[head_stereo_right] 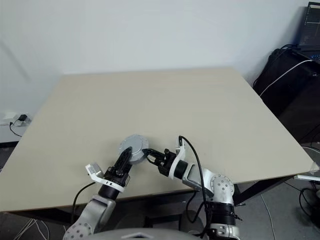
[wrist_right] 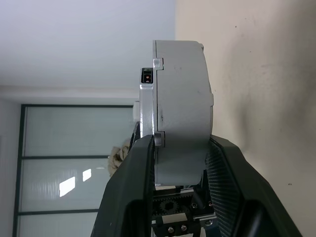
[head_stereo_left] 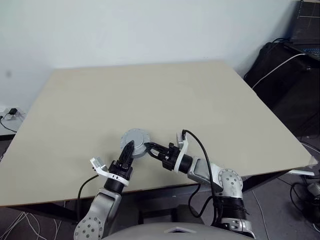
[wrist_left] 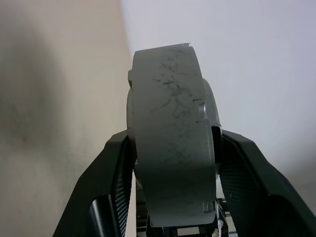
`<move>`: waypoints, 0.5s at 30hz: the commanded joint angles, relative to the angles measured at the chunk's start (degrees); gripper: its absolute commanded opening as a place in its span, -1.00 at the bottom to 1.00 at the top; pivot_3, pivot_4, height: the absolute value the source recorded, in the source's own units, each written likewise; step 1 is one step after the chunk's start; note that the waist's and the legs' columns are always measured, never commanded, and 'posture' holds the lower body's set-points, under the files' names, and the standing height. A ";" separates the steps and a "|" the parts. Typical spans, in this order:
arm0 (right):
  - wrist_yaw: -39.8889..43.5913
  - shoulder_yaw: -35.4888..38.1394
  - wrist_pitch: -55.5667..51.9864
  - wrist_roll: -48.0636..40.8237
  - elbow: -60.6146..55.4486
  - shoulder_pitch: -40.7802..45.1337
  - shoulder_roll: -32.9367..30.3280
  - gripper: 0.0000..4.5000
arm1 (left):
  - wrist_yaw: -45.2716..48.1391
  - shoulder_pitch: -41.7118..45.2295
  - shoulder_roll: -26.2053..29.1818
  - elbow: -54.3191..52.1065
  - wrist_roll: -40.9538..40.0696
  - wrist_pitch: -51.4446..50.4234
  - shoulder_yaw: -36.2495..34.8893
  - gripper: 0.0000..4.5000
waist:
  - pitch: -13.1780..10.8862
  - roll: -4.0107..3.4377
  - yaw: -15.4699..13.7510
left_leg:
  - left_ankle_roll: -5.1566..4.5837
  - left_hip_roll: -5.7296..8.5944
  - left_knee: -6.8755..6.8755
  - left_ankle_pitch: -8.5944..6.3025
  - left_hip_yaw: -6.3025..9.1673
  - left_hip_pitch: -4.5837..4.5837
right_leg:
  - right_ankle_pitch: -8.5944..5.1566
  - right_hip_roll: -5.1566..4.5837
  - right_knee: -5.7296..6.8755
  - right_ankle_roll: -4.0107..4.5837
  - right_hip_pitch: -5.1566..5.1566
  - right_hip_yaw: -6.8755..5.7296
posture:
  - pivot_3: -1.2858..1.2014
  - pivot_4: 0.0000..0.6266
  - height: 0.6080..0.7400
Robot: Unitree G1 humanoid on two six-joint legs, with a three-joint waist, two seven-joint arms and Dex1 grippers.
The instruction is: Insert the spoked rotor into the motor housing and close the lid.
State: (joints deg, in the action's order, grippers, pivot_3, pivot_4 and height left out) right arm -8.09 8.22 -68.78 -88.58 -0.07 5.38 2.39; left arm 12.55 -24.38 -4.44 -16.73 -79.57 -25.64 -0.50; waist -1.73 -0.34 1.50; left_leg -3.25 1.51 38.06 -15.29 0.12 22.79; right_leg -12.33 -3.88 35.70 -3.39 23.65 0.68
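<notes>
Between the two grippers, just above the near edge of the table [head_stereo_left: 165, 100], a closed grey assembly is held: the lid [head_stereo_left: 135, 136] is seated on the motor housing [wrist_right: 180, 113], with a seam and small notches visible along the rim in both wrist views. The left gripper [head_stereo_left: 129, 149] has its black fingers [wrist_left: 116, 173] pressed on the two flat faces of the assembly, and the right gripper [head_stereo_left: 151, 148] is clamped in the same way across its thickness from the opposite side. The spoked rotor cannot be seen; it is judged to be already enclosed, though this cannot be confirmed.

The step in hand is judged to be the final seating of the lid. To do it well, the two halves should be squeezed evenly so that the seam closes all round, the rim notches should be kept aligned, and one grip should be kept firm while the other is adjusted, so that the assembly is not dropped onto the table below it.

No brand, label or readable writing is seen on the assembly; only faint dark scuff marks are seen on its rim.
</notes>
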 commanded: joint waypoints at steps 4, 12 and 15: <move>2.37 -2.68 2.60 2.59 -6.86 0.55 -1.99 -0.46 | 0.08 1.41 -4.99 -0.87 -0.53 1.49 1.07 -0.03 | 0.00 0.00 -0.01 | 0.00 -0.01 0.01 0.00 -0.01 0.00 | 0.00 0.02 0.00 0.00 0.00 0.01 | 0.03 -1.00 1.00; 8.45 -6.80 3.29 10.46 -12.13 1.58 -8.88 0.72 | -1.85 2.36 -4.13 -0.79 0.83 3.18 0.74 -0.05 | 0.00 0.00 -0.13 | -0.01 -0.02 0.09 0.01 -0.03 -0.02 | 0.00 0.07 0.01 -0.01 -0.04 0.04 | 0.03 -1.00 1.00; 14.68 -13.21 8.16 23.10 -17.36 1.70 -15.37 1.00 | -3.23 3.64 -3.52 -0.58 1.35 3.80 -0.28 -0.06 | -0.01 0.06 -0.21 | -0.01 0.00 0.14 0.01 -0.04 -0.02 | -0.01 0.07 0.00 -0.02 -0.03 0.03 | 0.03 -1.00 1.00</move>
State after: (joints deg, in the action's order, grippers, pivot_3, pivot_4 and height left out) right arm 3.20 -2.89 -63.84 -70.62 -14.10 6.21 -12.29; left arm 9.04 -24.34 -4.38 -15.69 -77.90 -22.77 -0.23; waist -1.74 -0.29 1.28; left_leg -3.26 1.51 38.20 -15.28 0.08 22.73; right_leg -12.34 -3.81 35.70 -3.41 23.63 0.70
